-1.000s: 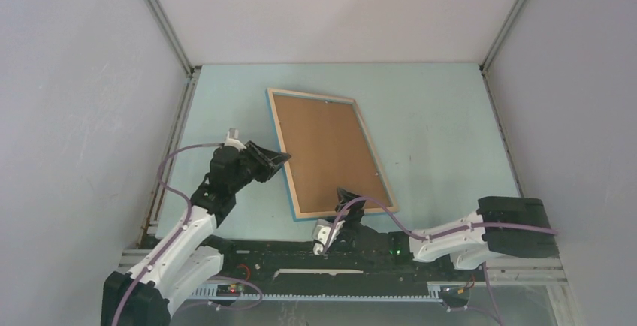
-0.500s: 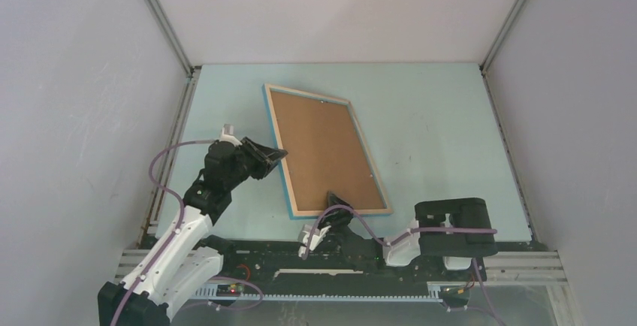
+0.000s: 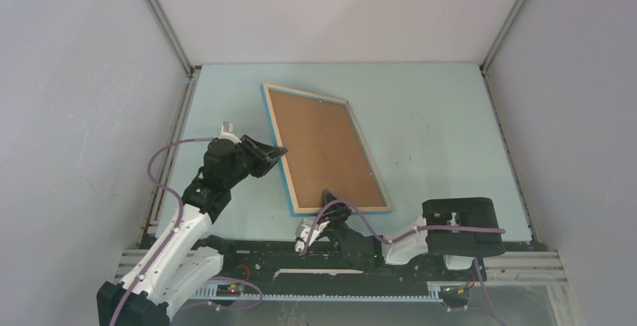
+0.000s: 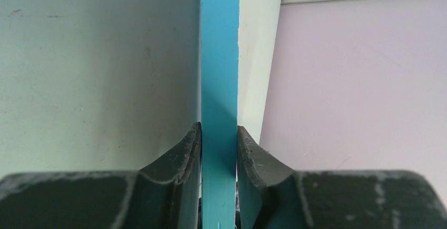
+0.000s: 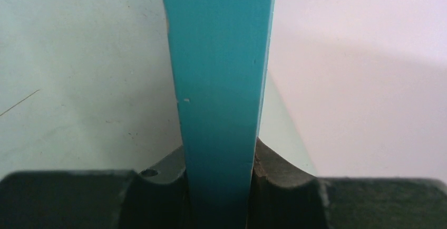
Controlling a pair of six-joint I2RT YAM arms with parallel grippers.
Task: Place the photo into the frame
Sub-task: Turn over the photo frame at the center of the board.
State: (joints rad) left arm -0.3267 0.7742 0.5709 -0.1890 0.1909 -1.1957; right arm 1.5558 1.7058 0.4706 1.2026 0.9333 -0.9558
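Blue-fronted light-wood rectangular frame (image 3: 306, 93), brown backing board (image 3: 324, 149) uppermost, is shifting toward 11 o'clock; left gripper (image 3: 279, 153) and right gripper (image 3: 328, 198) are clamping its 9 and 6 o'clock edges, likely repositioning; photo unseen.

Left arm (image 3: 188, 228) and right arm (image 3: 406, 243) — white links, black joints, lilac cables (image 3: 149, 167); gripper fingers (image 4: 174, 160) dark, seemingly scuffed.

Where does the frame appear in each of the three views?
Top external: the frame, wooden back up, lies skewed in the middle of the picture.
Left wrist: its blue edge is a vertical strip at centre, between the jaws.
Right wrist: a wider blue strip at centre, between the jaws.
Shared landmark: the pale green table, left of the strip in both wrist views.
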